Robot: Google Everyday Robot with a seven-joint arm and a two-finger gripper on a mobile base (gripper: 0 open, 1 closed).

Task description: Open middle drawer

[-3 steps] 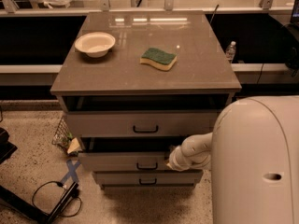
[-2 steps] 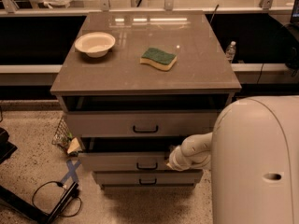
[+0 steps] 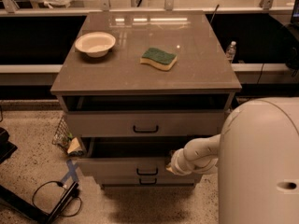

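1. The robot's white hand (image 3: 173, 165) sits below the front edge of the grey-brown flat-topped table (image 3: 196, 73), toward the right of the table's front in the view. It ends a pale forearm (image 3: 201, 149) extending from the robot's big white body (image 3: 261, 162). The hand is closed; whether it grips anything cannot be told.
2. The hand appears to rest at the upper right of the front of the middle drawer (image 3: 112, 167), a wide shallow grey-beige drawer second down beneath the table top. This drawer juts out past the one above, with a dark gap behind its front.
3. Its small black bar handle (image 3: 146, 171) lies just beside the hand, leftward in the view and slightly lower, centred under the table. Its long axis runs level along the table's front.
4. The drawer looks partly open. Opening it further likely calls for a straight pull away from the table, square to that axis. An off-centre pull could skew it.
5. The taller grey-beige top drawer (image 3: 103, 123) sits directly under the table top, slightly ajar. The narrow bottom drawer (image 3: 121, 181) sits lowest.
6. On the table rest a round white bowl (image 3: 95, 43) at back left and a green-and-yellow sponge (image 3: 159, 58) near centre.
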